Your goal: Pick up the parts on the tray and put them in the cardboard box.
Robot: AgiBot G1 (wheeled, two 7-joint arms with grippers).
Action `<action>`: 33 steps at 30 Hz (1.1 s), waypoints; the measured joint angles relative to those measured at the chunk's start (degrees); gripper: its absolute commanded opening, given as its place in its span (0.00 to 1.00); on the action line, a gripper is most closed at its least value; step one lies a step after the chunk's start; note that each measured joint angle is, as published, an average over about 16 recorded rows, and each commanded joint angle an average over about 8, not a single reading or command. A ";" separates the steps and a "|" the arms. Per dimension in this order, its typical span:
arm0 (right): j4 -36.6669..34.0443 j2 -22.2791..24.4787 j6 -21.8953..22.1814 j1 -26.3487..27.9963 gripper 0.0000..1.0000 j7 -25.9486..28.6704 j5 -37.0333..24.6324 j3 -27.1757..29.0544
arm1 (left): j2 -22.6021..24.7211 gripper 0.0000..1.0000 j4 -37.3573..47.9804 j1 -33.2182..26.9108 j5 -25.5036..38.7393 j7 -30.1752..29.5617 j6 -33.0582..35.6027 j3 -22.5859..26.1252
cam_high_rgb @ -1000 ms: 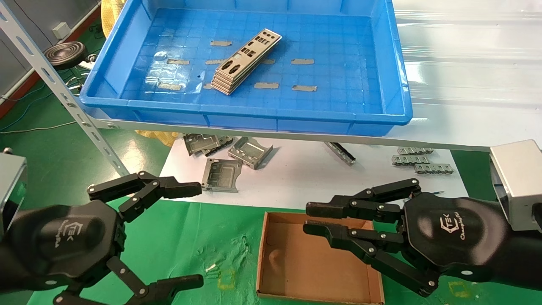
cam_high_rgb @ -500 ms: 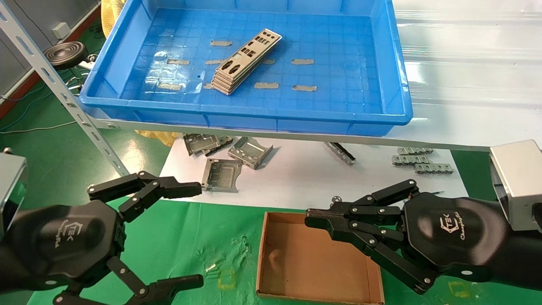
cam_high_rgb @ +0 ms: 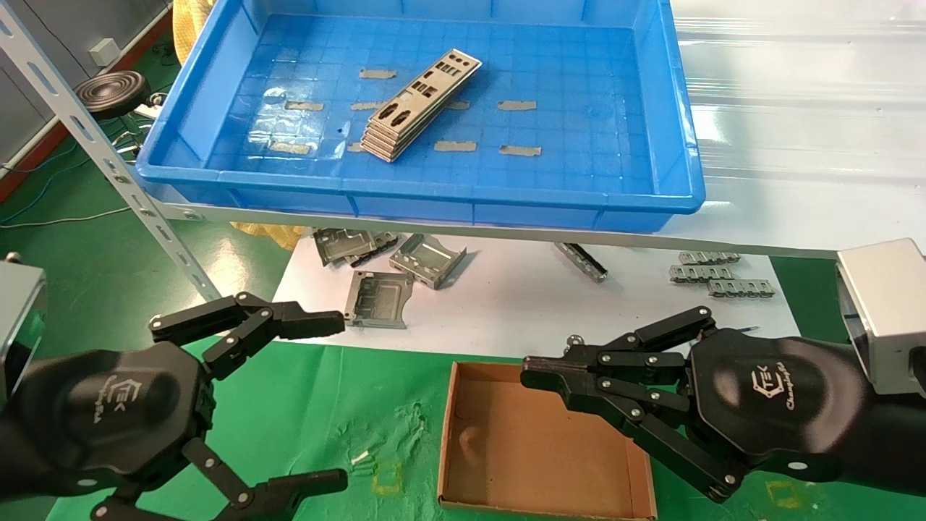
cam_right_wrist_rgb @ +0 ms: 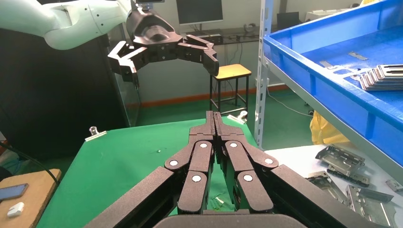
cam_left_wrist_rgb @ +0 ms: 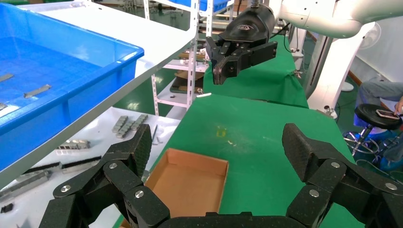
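Beyond right end effector [cam_high_rgb: 527, 369], parts [cam_high_rgb: 419, 103]

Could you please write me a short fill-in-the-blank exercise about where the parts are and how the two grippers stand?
1. The stacked parts lie in the blue ____.
2. The cardboard box holds ____ parts.
3. The right gripper, over the box, has its fingers ____.
4. The left gripper has its fingers ____.

Missing words: tray; no; shut; open

We see bent grey brackets [cam_high_rgb: 401, 260] on a white sheet [cam_high_rgb: 506, 304] below the shelf, slotted grey strips [cam_high_rgb: 712, 276] further right, green cloth [cam_high_rgb: 325, 405], a perforated steel upright [cam_high_rgb: 108, 155], and a black stool [cam_high_rgb: 112, 92].
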 measured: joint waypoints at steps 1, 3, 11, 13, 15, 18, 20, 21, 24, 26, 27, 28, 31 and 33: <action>0.00 0.00 0.00 0.00 0.00 0.00 0.00 0.00 | 0.00 1.00 0.00 0.00 0.00 0.00 0.00 0.00; 0.00 0.00 0.00 0.00 0.00 0.00 0.00 0.00 | 0.00 1.00 0.00 0.00 0.00 0.00 0.00 0.00; 0.00 0.00 0.00 0.00 0.00 0.00 0.00 0.00 | 0.00 1.00 0.00 0.00 0.00 0.00 0.00 0.00; 0.00 0.00 0.00 0.00 0.00 0.00 0.00 0.00 | 0.00 1.00 0.00 0.00 0.00 0.00 0.00 0.00; 0.00 0.00 0.00 0.00 0.00 0.00 0.00 0.00 | 0.00 1.00 0.00 0.00 0.00 0.00 0.00 0.00; 0.00 0.00 0.00 0.00 0.00 0.00 0.00 0.00 | 0.00 1.00 0.00 0.00 0.00 0.00 0.00 0.00; 0.00 0.00 0.00 0.00 0.00 0.00 0.00 0.00 | 0.00 1.00 0.00 0.00 0.00 0.00 0.00 0.00; 0.00 0.00 0.00 0.00 0.00 0.00 0.00 0.00 | 0.00 1.00 0.00 0.00 0.00 0.00 0.00 0.00; 0.00 0.00 0.00 0.00 0.00 0.00 0.00 0.00 | 0.00 1.00 0.00 0.00 0.00 0.00 0.00 0.00; 0.00 0.00 0.00 0.00 0.00 0.00 0.00 0.00 | 0.00 1.00 0.00 0.00 0.00 0.00 0.00 0.00; 0.00 0.00 0.00 0.00 0.00 0.00 0.00 0.00 | 0.00 1.00 0.00 0.00 0.00 0.00 0.00 0.00; 0.00 0.00 0.00 0.00 0.02 0.00 0.00 0.00 | 0.00 1.00 0.00 0.00 0.00 0.00 0.00 0.00; 0.00 0.00 0.00 0.00 0.39 0.00 0.00 0.00 | 0.00 1.00 0.00 0.00 0.00 0.00 0.00 0.00; 0.00 0.00 0.00 0.00 0.64 0.00 0.00 0.00 | -0.01 1.00 -0.03 -0.05 0.03 0.07 -0.02 -0.03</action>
